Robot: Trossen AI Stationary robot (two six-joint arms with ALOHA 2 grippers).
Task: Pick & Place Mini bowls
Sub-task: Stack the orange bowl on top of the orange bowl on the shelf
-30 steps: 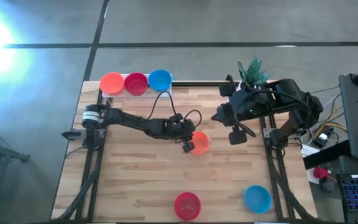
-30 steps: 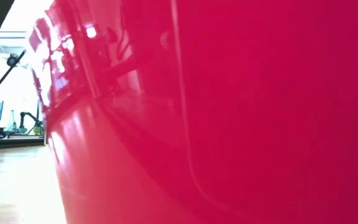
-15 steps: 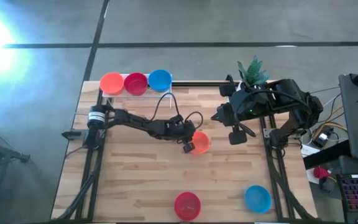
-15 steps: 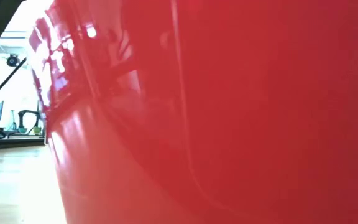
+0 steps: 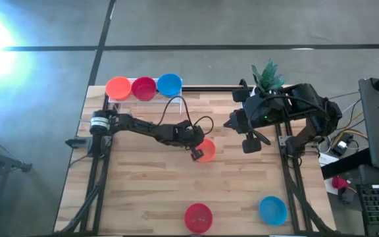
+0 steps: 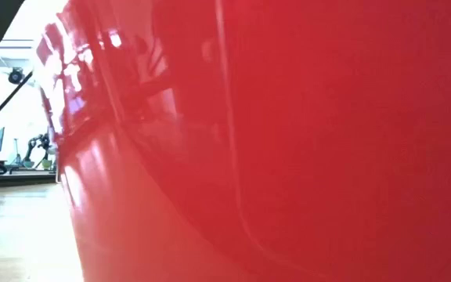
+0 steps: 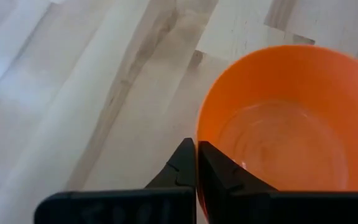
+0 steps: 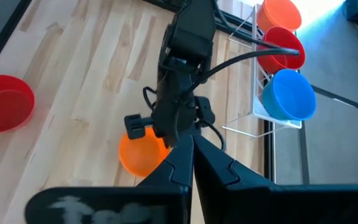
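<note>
Overhead, the left arm is seen stretched low across the desk from its base at the left edge, and the left gripper is closed on the rim of an orange bowl near the desk's middle. The right arm is folded at the far right corner beside a potted plant, with the right gripper hanging above the desk, its fingers pressed together on nothing. Three more bowls, orange, red and blue, are held in a white wire rack at the far left edge. A red bowl and a blue bowl are set on the near edge, well apart.

At desk height, nearly everything is blocked by the side of the red bowl.

From the left wrist, the orange bowl's wall is pinched between the fingers; nothing is seen inside it.

From the right wrist, the shut fingers are seen before the left arm, the orange bowl and the rack.
</note>
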